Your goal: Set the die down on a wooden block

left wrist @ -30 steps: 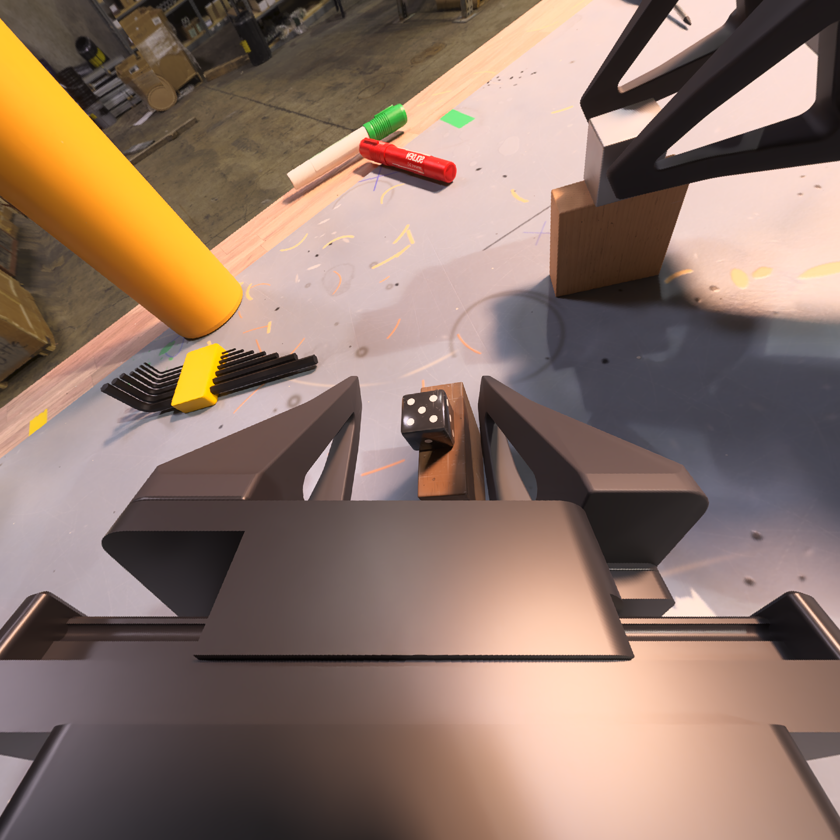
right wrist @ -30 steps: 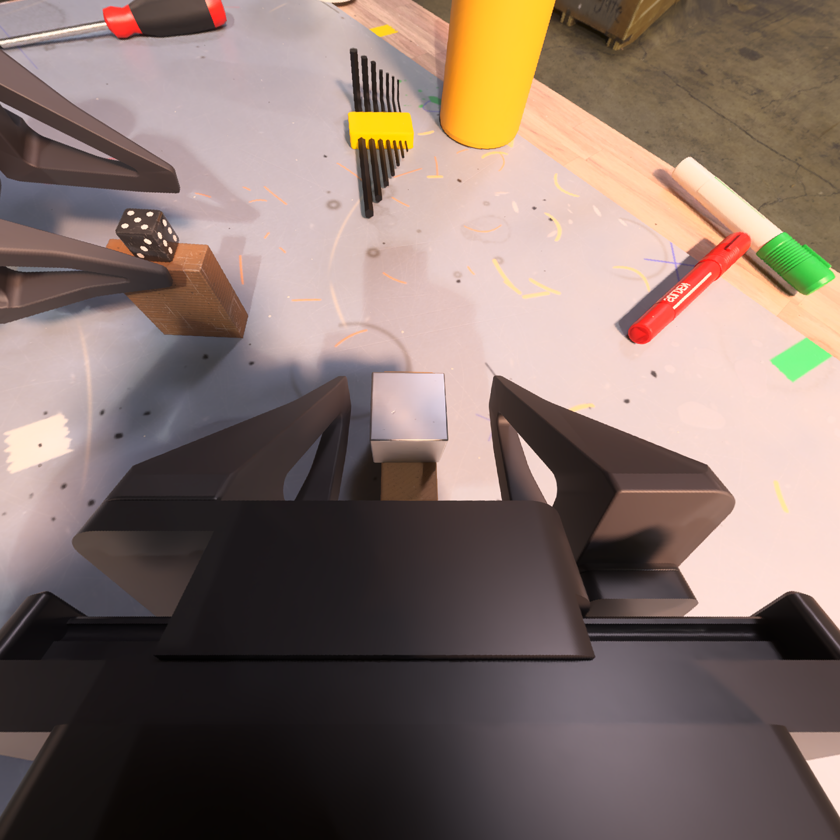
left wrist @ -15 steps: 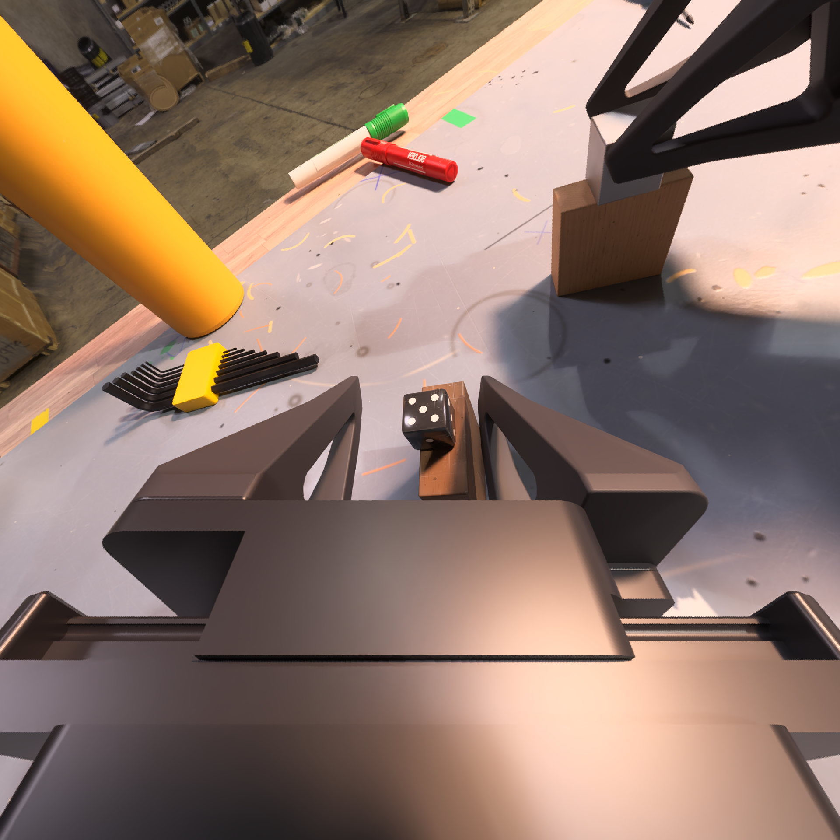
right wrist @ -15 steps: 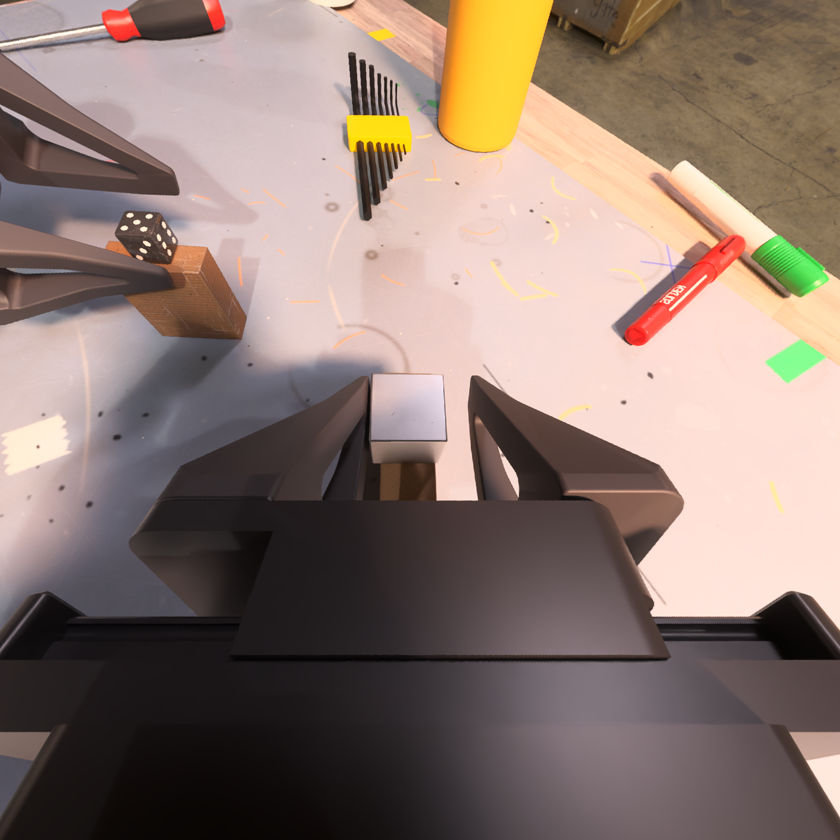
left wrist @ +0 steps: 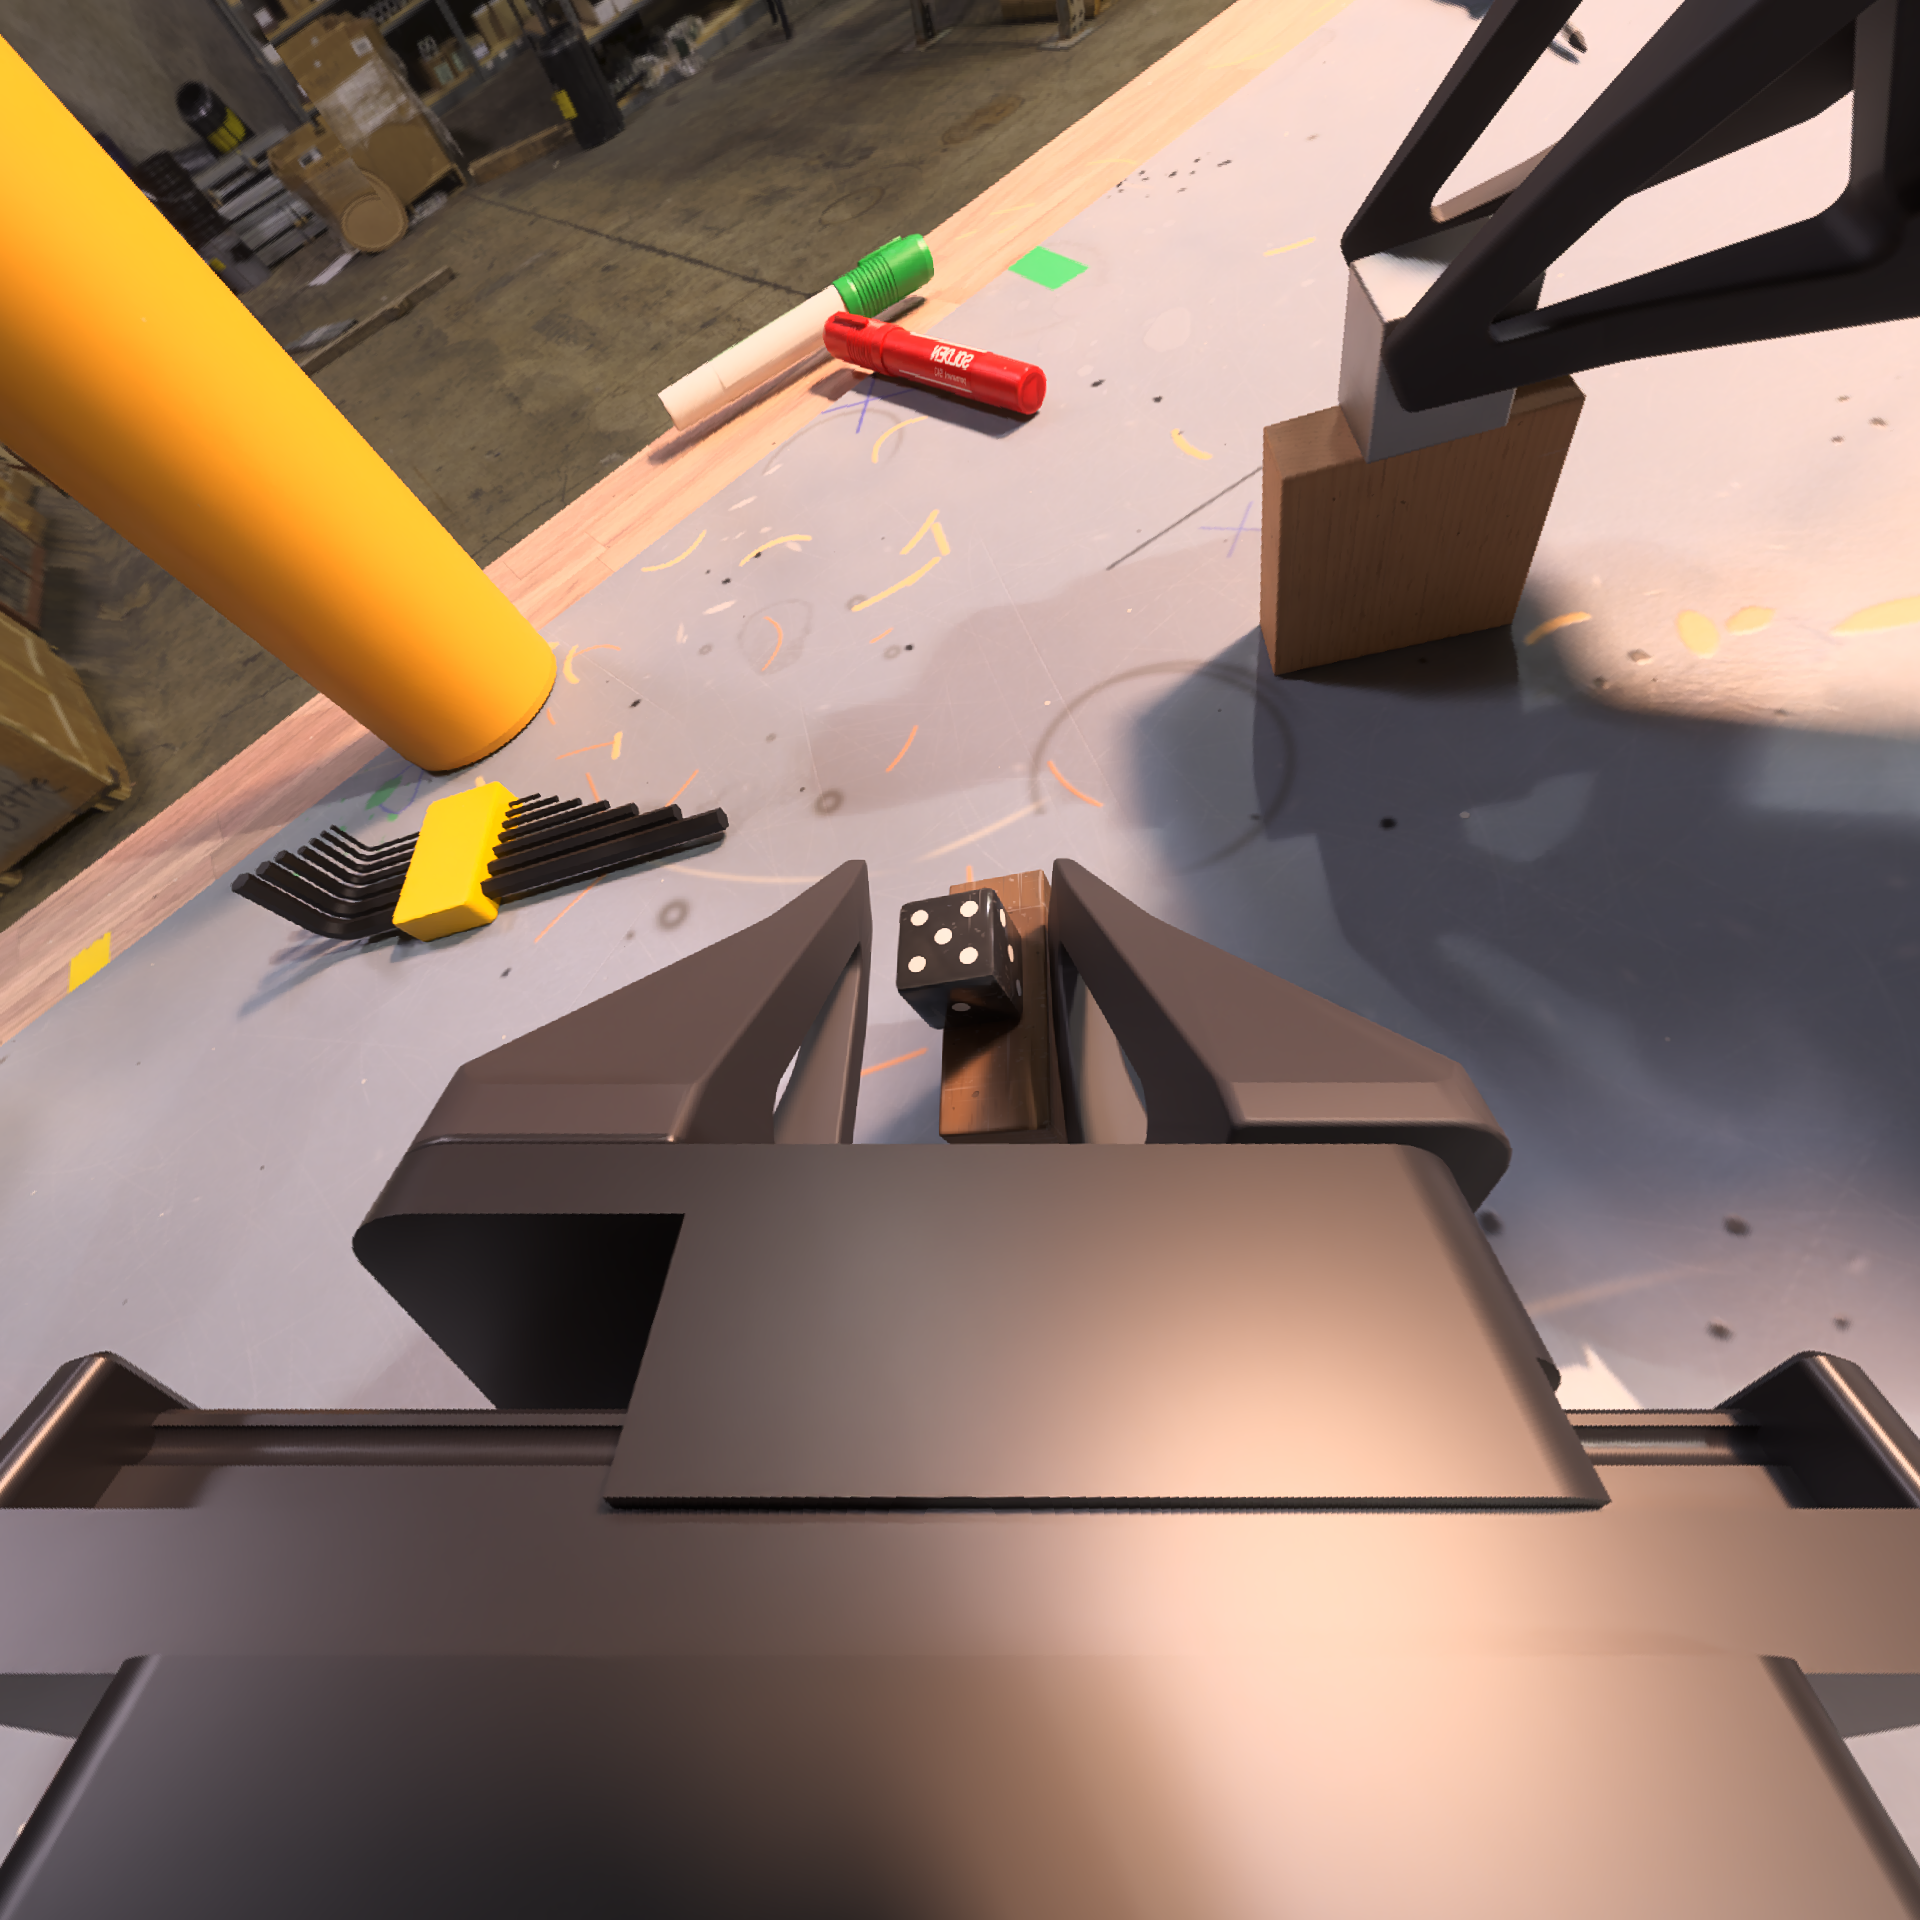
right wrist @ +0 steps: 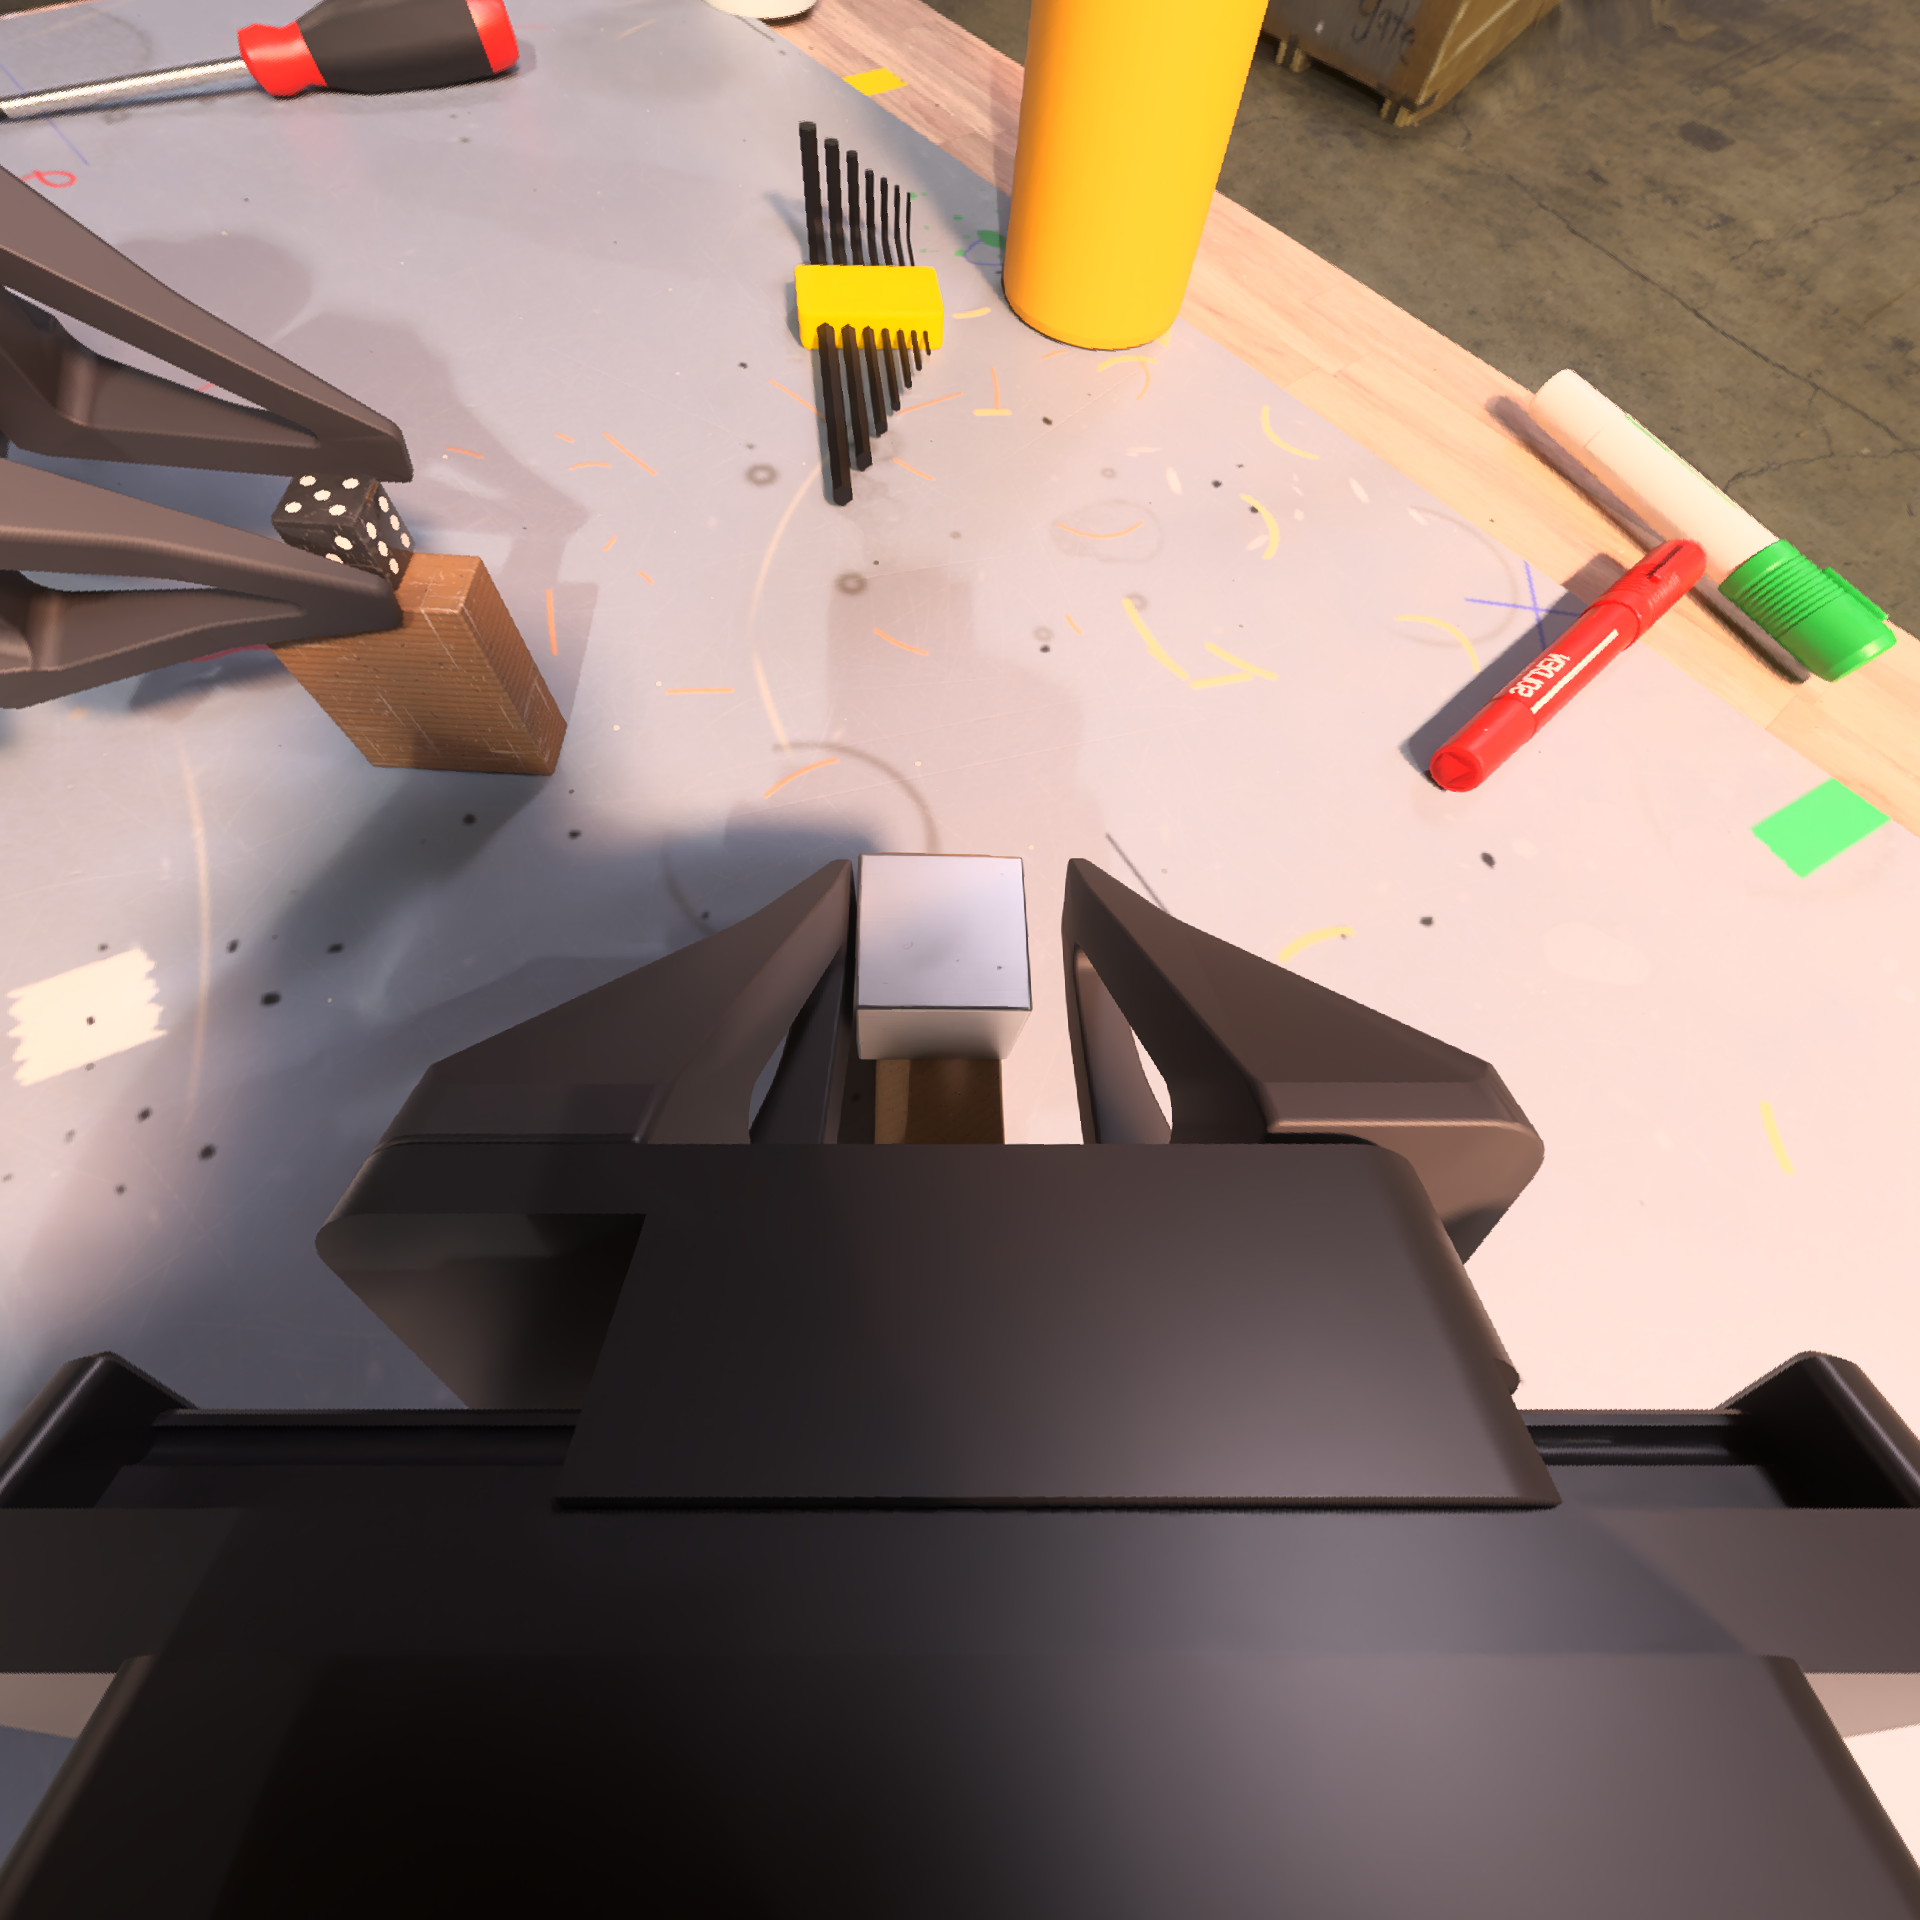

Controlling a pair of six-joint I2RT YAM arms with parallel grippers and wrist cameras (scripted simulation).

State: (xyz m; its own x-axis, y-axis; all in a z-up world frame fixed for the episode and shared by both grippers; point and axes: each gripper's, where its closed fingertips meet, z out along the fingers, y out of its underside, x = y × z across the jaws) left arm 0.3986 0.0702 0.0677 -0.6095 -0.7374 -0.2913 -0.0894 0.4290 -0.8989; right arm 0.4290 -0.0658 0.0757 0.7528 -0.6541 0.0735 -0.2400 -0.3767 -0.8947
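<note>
A black die (left wrist: pixel 951 945) with white pips sits on top of a dark wooden block (left wrist: pixel 987 1091). My left gripper (left wrist: pixel 959 868) has its fingers drawn in close on both sides of the die. In the right wrist view its fingers touch the die (right wrist: pixel 338 520) above the dark block (right wrist: pixel 447 675). My right gripper (right wrist: pixel 960 864) is closed around a silver cube (right wrist: pixel 940 935) that stands on a light wooden block (right wrist: pixel 935 1101). The left finger touches the cube, and a thin gap shows on the right. The light block (left wrist: pixel 1392 540) also shows in the left wrist view.
A tall yellow cylinder (right wrist: pixel 1112 166) stands by the table's wooden edge, with a yellow-holder hex key set (right wrist: pixel 868 307) beside it. A red marker (right wrist: pixel 1558 665) and a green-capped marker (right wrist: pixel 1714 530) lie near that edge. A red-and-black screwdriver (right wrist: pixel 364 42) lies beyond the left gripper.
Both grippers have closed. The right fingers came in on the silver cube first and then the left fingers on the die. Die, cube and blocks stay nearly in place, with the die and dark block nudged slightly left in the left wrist view.
</note>
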